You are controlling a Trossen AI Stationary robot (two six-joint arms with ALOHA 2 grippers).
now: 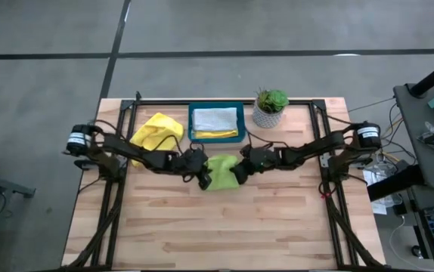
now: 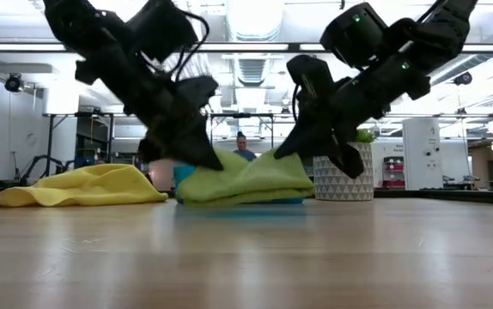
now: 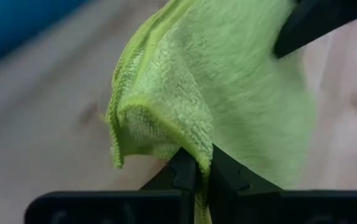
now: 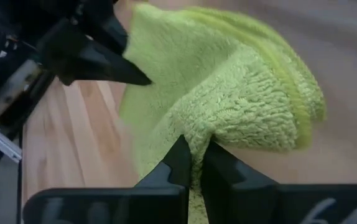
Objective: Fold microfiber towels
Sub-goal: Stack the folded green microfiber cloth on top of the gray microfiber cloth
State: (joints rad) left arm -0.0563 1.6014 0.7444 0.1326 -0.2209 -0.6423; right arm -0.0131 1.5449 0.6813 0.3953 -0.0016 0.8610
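A lime green microfiber towel (image 1: 221, 172) is held just above the table's middle, between my two grippers. My left gripper (image 1: 203, 176) is shut on its left side and my right gripper (image 1: 237, 172) is shut on its right side. In the low view the green towel (image 2: 246, 180) humps up between the two sets of fingers. A yellow towel (image 1: 156, 130) lies crumpled on the table at the back left. The teal tray (image 1: 193, 121) behind holds a folded pale towel (image 1: 215, 118) and a yellow one (image 1: 217, 134). My left gripper pinches a bunched bit of the towel's left edge (image 3: 194, 146) between its two fingers. It comes slanting down from the table's left. The pinched part is raised, and the towel's lower side (image 2: 229, 199) hangs just clear of the table. My right gripper pinches a gathered fold at the towel's right edge (image 4: 198, 138) between its two fingers. It comes slanting down from the table's right. The cloth puckers at the fingertips and falls slack toward the table.
A potted plant (image 1: 270, 107) in a white patterned pot stands at the back right, beside the tray. Bare wood (image 1: 217, 227) stretches across the near half of the table. A person (image 2: 243, 146) shows far off in the room behind.
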